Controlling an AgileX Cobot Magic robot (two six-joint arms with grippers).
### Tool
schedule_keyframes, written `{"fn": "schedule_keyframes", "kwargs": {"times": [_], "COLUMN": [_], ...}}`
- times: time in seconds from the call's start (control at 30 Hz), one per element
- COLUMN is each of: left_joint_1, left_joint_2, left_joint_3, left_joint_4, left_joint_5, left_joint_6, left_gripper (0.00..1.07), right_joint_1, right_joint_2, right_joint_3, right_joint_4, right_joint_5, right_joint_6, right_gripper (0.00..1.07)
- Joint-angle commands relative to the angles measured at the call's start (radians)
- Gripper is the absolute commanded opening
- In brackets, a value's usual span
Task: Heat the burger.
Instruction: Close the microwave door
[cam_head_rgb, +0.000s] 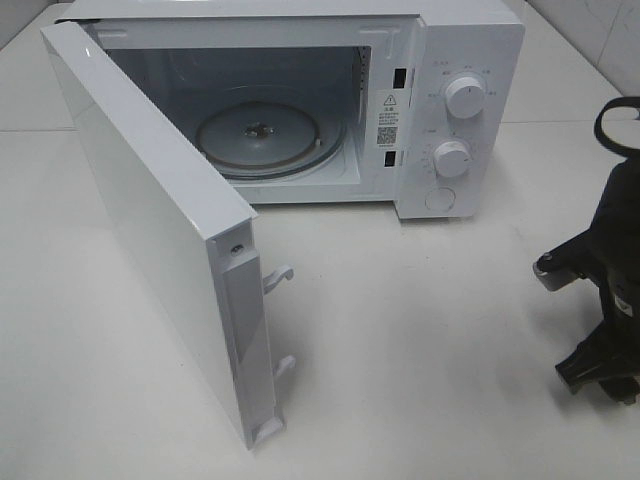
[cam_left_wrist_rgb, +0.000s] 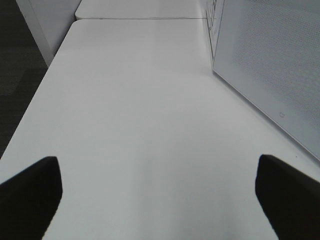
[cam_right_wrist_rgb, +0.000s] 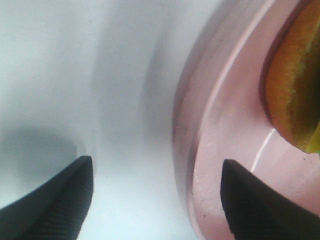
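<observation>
A: Exterior high view: white microwave (cam_head_rgb: 400, 110) at the back of the white table (cam_head_rgb: 420, 330), door (cam_head_rgb: 150, 230) swung wide toward the left, two latch hooks on its free edge. Glass turntable (cam_head_rgb: 268, 137) bare inside the cavity. Two round knobs (cam_head_rgb: 462, 125) on the control panel, one above the other. Black arm (cam_head_rgb: 605, 290) low at the right edge, cut off by the frame.

B: And the burger?

A: Seen in the right wrist view only. Burger (cam_right_wrist_rgb: 295, 95) resting on the pink plate (cam_right_wrist_rgb: 225, 165), just a slice of orange-brown bun with a yellow-green fringe at the frame's edge, blurred from closeness. Plate rim standing on the table.

B: Right gripper?

A: Right gripper (cam_right_wrist_rgb: 157, 197) with jaws apart, one dark finger over bare table, the other over the plate, the rim between them. Clamped on nothing; contact with the rim impossible to judge.

B: Left side?

A: Left gripper (cam_left_wrist_rgb: 160, 197) spread wide, both black fingertips (cam_left_wrist_rgb: 30, 192) at the corners of the left wrist view, nothing between them but bare tabletop. Perforated white face of the microwave door alongside, well clear of the fingers.
</observation>
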Motion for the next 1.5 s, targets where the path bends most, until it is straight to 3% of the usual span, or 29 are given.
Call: {"fn": "schedule_keyframes", "kwargs": {"times": [0.03,0.33,0.7,1.03,1.3,1.5], "left_joint_1": [0.005,0.005,0.005,0.005,0.005,0.005], "left_joint_2": [-0.014,-0.014,-0.014,-0.014,-0.014,-0.014], "left_joint_3": [0.0,0.0,0.0,0.0,0.0,0.0], "left_joint_4": [-0.005,-0.005,-0.005,-0.005,-0.005,-0.005], "left_joint_5": [-0.013,-0.013,-0.013,-0.013,-0.013,-0.013], "left_joint_6": [0.0,0.0,0.0,0.0,0.0,0.0], "left_gripper": [0.98,0.98,0.98,0.98,0.98,0.98], "right_joint_1": [-0.001,-0.001,-0.001,-0.001,-0.002,-0.074], "right_joint_2": [-0.042,-0.301,-0.657,-0.958,-1.261,-1.424], "right_joint_3": [-0.012,-0.015,-0.015,-0.014,0.08,0.122], "right_joint_4": [0.073,0.324,0.516,0.541,0.54,0.597], "right_joint_5": [0.003,0.055,0.128,0.213,0.216,0.213], "right_joint_6": [-0.091,-0.357,-0.518,-0.553,-0.577,-0.585], "right_gripper": [0.72,0.76,0.77,0.76,0.76,0.76]}}
